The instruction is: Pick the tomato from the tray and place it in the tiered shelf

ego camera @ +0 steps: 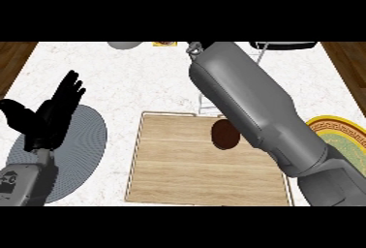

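Looking down on the white marble desk [143, 82], the wooden tray [186, 169] sits at the middle, and on it, toward its upper right corner, lies a dark reddish-brown rounded thing, presumably the tomato [224, 134]. It reads as an oval with its long axis running from twelve to six o'clock; its right side is hidden behind the arm, so which end is the stem end cannot be made out. The right forearm [250, 106] sweeps in from the five o'clock corner and stretches diagonally up toward twelve o'clock, passing over the tray's right edge and covering much of the thin wire frame [205, 104] just beyond the tray, probably the tiered shelf. The right robot hand itself is past the top of the view, so whether it is spread or closed cannot be told. The left robot hand [50, 116] stands at nine o'clock, fingers straight and spread wide, pointing up toward one o'clock, holding nothing, above a round grey mat [85, 145]. At three o'clock a plate [340, 135] with a yellow patterned rim peeks out beside the arm.
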Action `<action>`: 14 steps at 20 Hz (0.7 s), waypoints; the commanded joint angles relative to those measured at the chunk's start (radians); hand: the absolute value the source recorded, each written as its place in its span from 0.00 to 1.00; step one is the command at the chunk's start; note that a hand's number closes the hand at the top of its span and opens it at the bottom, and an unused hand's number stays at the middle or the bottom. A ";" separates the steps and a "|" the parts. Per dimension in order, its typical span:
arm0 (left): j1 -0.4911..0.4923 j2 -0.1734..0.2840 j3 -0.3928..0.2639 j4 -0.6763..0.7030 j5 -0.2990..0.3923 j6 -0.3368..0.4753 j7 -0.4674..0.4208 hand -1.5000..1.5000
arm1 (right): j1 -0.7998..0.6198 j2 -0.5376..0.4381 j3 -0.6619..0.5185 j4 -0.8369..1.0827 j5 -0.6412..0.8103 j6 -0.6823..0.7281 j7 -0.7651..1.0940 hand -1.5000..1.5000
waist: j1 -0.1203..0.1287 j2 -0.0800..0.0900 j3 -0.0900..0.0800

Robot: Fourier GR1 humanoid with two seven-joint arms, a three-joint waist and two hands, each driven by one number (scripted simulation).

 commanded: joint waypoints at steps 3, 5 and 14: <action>-0.013 -0.013 -0.013 -0.028 -0.033 0.033 0.028 0.50 | 0.136 -0.052 -0.053 -0.157 0.040 0.009 0.123 1.00 | 0.000 0.004 0.000; -0.014 -0.018 -0.018 -0.068 -0.015 0.033 0.082 0.50 | 0.195 -0.058 -0.054 -0.228 0.058 0.026 0.123 1.00 | -0.002 0.000 0.001; -0.005 -0.007 0.010 -0.039 -0.009 -0.001 0.033 0.50 | 0.315 -0.108 -0.187 -0.280 0.178 0.027 0.151 0.00 | 0.001 0.006 -0.001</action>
